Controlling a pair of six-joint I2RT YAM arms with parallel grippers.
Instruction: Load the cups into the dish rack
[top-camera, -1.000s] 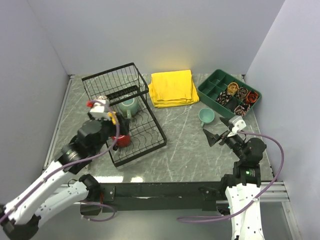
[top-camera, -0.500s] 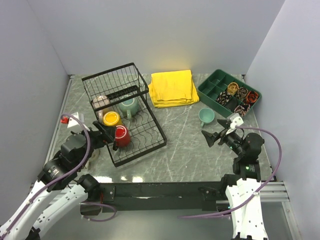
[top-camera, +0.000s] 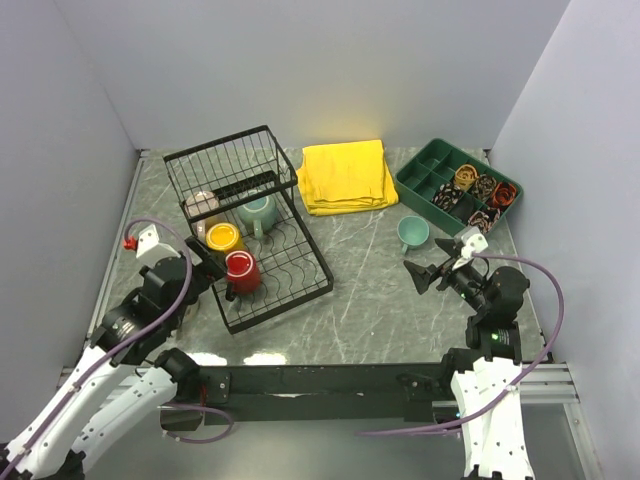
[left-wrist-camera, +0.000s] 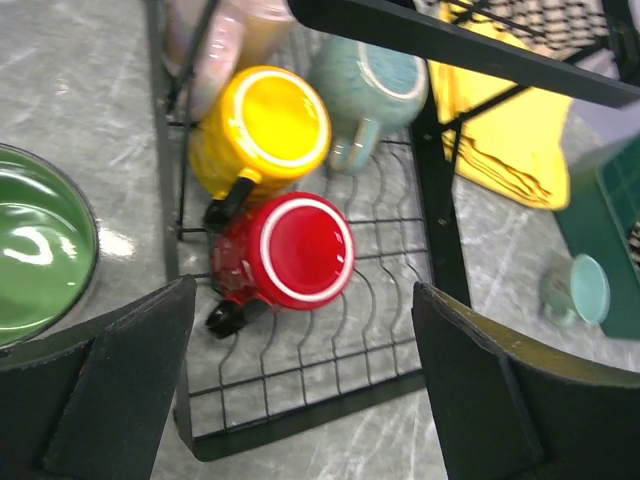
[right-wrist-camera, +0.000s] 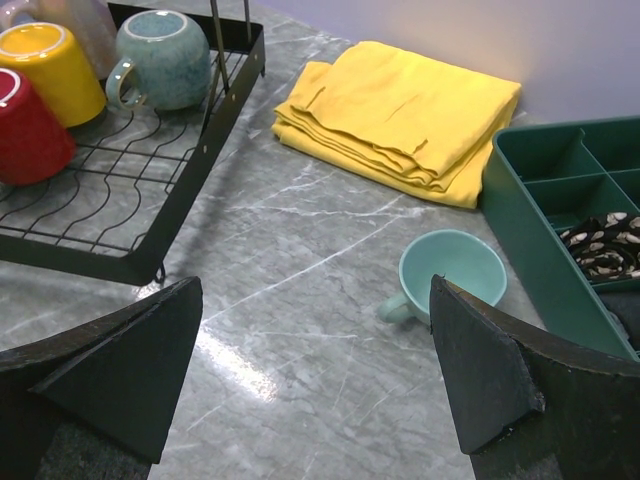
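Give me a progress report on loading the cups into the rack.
Done: the red cup, yellow cup, teal cup and pale cup sit in the rack. In hand: nothing; left pincer and right pincer are both open and empty. Remaining: the loose teal cup by the green tray and the green cup beside the rack.

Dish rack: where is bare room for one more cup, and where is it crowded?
Free: the wires right of the red cup and in front of the teal cup, up to the right rim of the dish rack. Crowded: the left side, where the yellow cup and beige cup sit close behind it.
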